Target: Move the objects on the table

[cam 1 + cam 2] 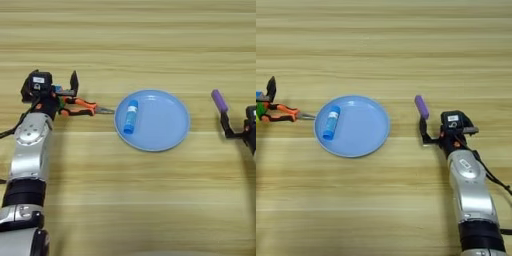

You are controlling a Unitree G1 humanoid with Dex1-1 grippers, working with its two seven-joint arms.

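Note:
The round light blue plate (165, 131) lies mid-table with the blue-and-white glue stick (130, 116) lying on its left part. The small purple block (421, 107) rests on the wood right of the plate. My right gripper (446, 131) stands open just below it, with one black finger (423, 129) close under the block's near end. At the far left my left gripper (59, 86) is open. The multicoloured puzzle cube (59, 98) shows only partly, tucked against it inside the raised black finger (74, 82).
Orange-handled pliers (80, 106) lie between the left gripper and the plate, their metal tip nearly touching the plate's left rim. The light wooden table (130, 45) stretches bare toward the far side and in front of the plate.

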